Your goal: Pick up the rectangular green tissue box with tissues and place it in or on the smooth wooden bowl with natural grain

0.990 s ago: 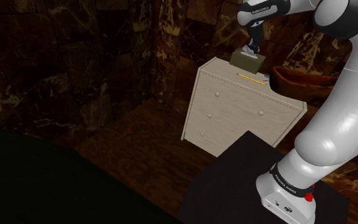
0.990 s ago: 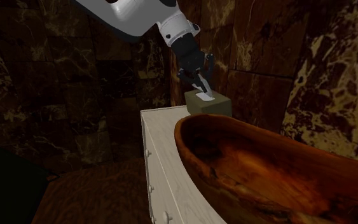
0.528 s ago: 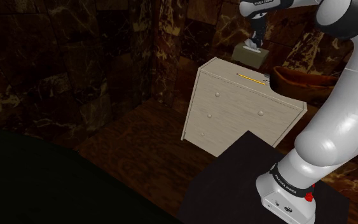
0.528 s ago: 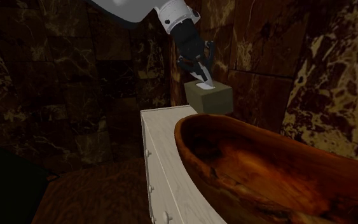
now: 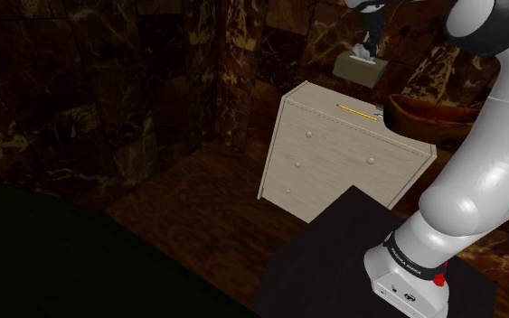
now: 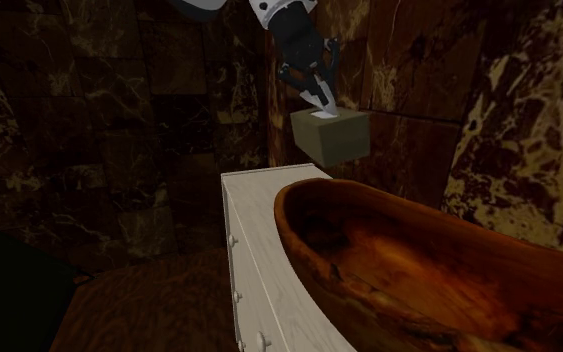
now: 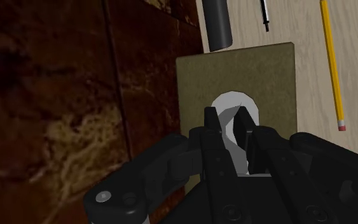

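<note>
- The olive-green rectangular tissue box hangs in the air, clear above the far end of the pale wooden chest of drawers, touching nothing but the fingers.
- It is probably a light, hollow card box. Its walls are likely stiff enough to keep their shape but would buckle under a hard squeeze.
- A soft white tissue tuft stands out of the oval slot in the box's top face.
- The black end effector comes down from 12 o'clock and is closed on that tuft at the slot, so the box hangs from its middle.
- This hold looks weak: tissue can tear or slide out, and the box may swing on quick moves.
- A firmer hold would span the box's short width, with the pads on the two long side walls.
- In the shoulder view, a thin yellow pencil lies on the chest's top at about 6 o'clock below the box.
- A black cylinder rests on the same top, just past one short end of the box.
- The smooth reddish-brown wooden bowl, wide and shallow, sits on the chest at about 5 o'clock from the box in the second exterior view.
- Its broad hollow should take the box lying flat, and a low, gentle release would suit it.
- Dark marbled stone walls stand behind.
</note>
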Motion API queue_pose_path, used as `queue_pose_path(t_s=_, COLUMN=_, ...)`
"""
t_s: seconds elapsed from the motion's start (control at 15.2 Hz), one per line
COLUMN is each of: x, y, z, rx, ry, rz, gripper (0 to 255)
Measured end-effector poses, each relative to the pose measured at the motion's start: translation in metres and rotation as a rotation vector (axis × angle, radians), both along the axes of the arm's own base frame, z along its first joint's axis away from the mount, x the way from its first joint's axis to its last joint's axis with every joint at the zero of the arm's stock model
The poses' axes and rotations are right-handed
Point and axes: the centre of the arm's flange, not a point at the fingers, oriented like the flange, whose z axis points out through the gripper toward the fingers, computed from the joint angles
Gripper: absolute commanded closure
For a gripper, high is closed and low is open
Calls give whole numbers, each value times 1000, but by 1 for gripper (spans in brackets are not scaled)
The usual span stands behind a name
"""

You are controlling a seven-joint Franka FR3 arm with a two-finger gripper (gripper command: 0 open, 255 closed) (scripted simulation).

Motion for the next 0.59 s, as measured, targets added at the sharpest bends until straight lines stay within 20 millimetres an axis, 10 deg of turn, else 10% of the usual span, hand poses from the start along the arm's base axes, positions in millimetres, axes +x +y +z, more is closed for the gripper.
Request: queue_pose_path(t_s=0.59, x=-1, y=0, z=47, rx=0, ry=0, rz=0, gripper=255)
